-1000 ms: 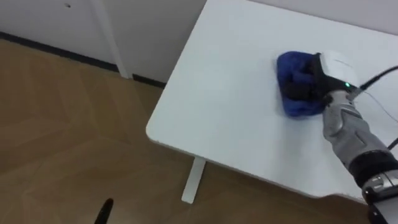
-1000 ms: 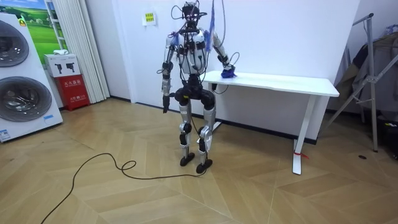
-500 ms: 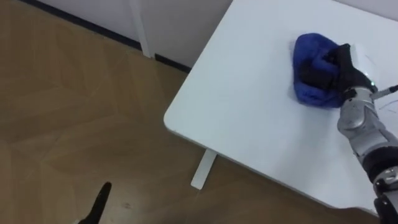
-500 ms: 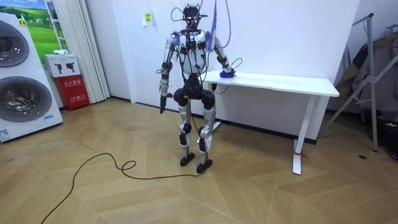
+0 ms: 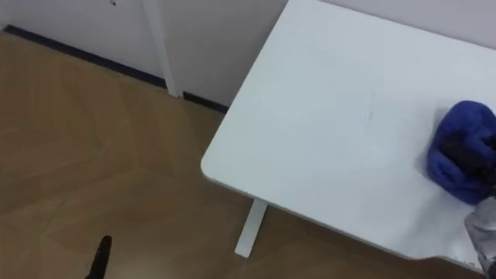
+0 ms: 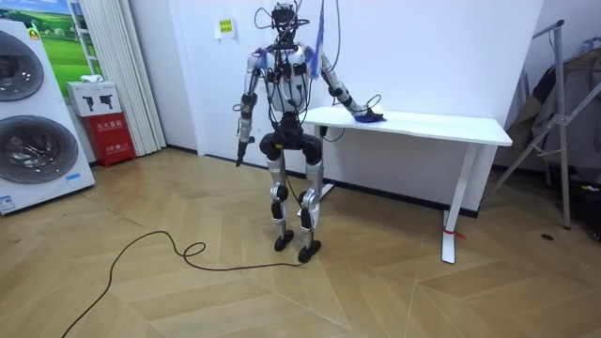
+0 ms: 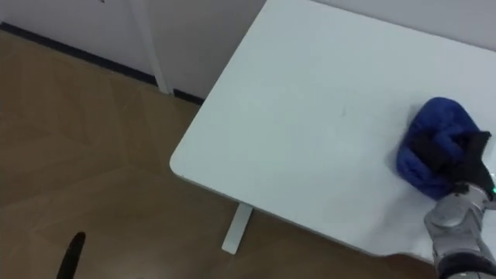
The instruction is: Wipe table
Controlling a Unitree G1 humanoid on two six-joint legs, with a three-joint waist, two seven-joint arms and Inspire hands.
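My left hand (image 5: 101,256) hangs low at my side over the wooden floor (image 5: 93,155); I cannot tell how it is set. My right arm reaches out across the white table (image 5: 310,116). My right hand (image 7: 456,159) lies on top of the blue cloth (image 7: 430,128), its dark fingers (image 7: 434,147) curled into the bunched fabric and gripping it. The cloth rests on the tabletop near the front edge, well in from the rounded corner closest to me. The table's white leg (image 5: 249,227) drops to the floor below that corner.

In the room view I stand upright at the table's end on the room view's left, with my right arm stretched out and down to the cloth. Beyond the table is a white wall with a small yellow notice (image 6: 225,27), its print too small to read. Farther to the room view's left are a red box (image 6: 111,127) and a washing machine (image 6: 28,141). A metal stand (image 6: 563,113) rises at the room view's right.
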